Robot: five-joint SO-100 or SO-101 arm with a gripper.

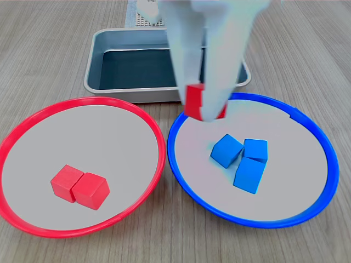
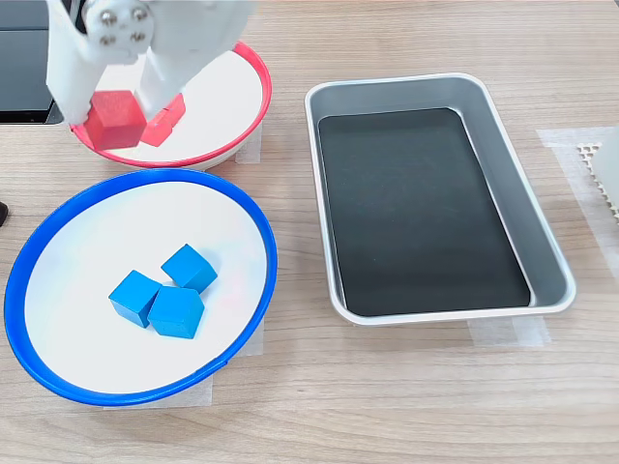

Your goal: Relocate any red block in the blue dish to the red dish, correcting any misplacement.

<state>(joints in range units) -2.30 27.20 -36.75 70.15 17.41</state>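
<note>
A red block (image 1: 196, 100) hangs in the air with my white gripper (image 1: 202, 107) shut on it. In the first exterior view it sits over the far left rim of the blue dish (image 1: 258, 223). In the second exterior view the held red block (image 2: 112, 118) and gripper (image 2: 118, 121) overlap the near edge of the red dish (image 2: 263, 92). Three blue cubes (image 1: 241, 159) lie clustered in the blue dish (image 2: 270, 256). Two red cubes (image 1: 79, 187) lie side by side in the red dish (image 1: 88, 101).
A rectangular metal tray (image 1: 93, 74) with a dark bottom stands behind the two dishes; in the second exterior view the tray (image 2: 546, 251) is on the right. Wooden tabletop surrounds everything. A white perforated piece (image 2: 604, 174) lies at the second exterior view's right edge.
</note>
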